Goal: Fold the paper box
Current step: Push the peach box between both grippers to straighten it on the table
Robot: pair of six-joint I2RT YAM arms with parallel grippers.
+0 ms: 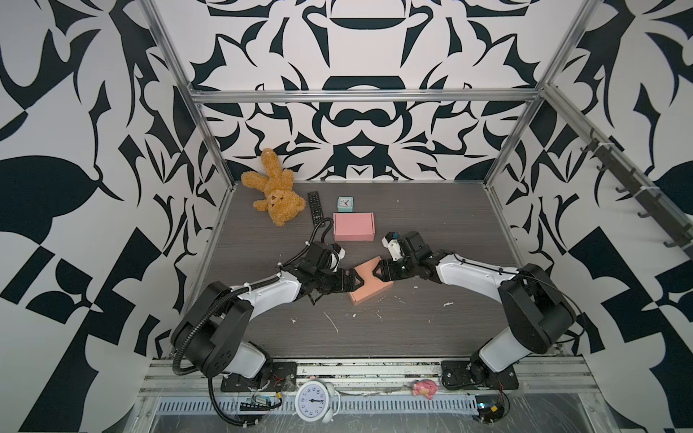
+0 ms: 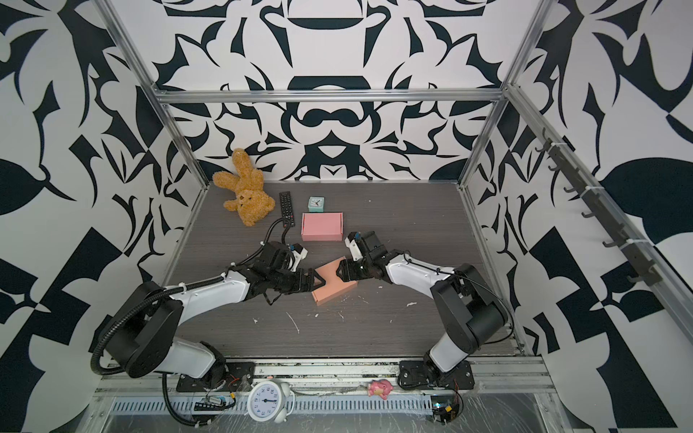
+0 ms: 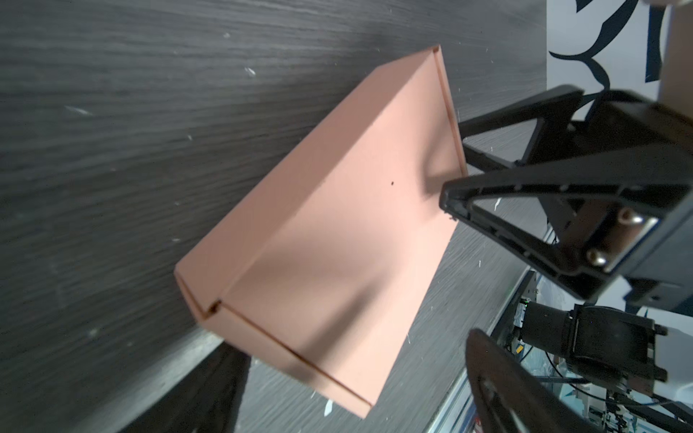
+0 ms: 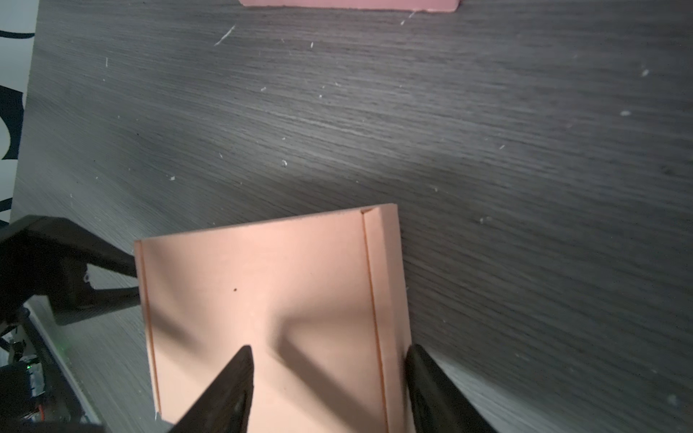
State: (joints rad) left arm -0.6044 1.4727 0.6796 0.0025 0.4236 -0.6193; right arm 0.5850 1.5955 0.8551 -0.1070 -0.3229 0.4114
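Salmon paper box (image 1: 371, 290) lay closed near the centre of the table (image 1: 431, 232), left gripper (image 1: 355, 280) gaping wide and empty at its 9 o'clock, right gripper (image 1: 378, 273) part-open astride its 1 o'clock edge, contact unclear; likely bracketing it to seat the lid.

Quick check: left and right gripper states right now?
Left gripper: open, jaws at one end of the paper box.
Right gripper: part-open, jaws astride one edge of it.
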